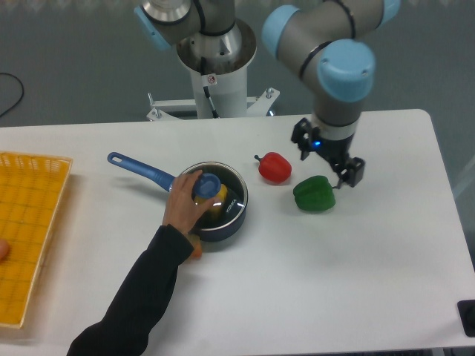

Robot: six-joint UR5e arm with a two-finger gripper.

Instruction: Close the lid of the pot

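The dark pot (pixel 231 216) stands left of the table's middle, its long blue handle (pixel 139 170) pointing to the back left. The clear glass lid (pixel 231 191) lies over the pot's mouth; whether it sits flush I cannot tell. A person's hand (pixel 180 209) holds its blue knob (pixel 208 185). Something yellow shows through the glass. My gripper (pixel 327 156) hangs well to the right of the pot, high above a green pepper (pixel 314 194). Its jaws look open, with nothing between them.
A red pepper (pixel 275 167) lies between the pot and the green pepper. The person's dark-sleeved arm (pixel 133 297) reaches in from the front left. A small orange thing (pixel 196 251) peeks out beside the sleeve. A yellow basket (pixel 30 230) stands at the left edge.
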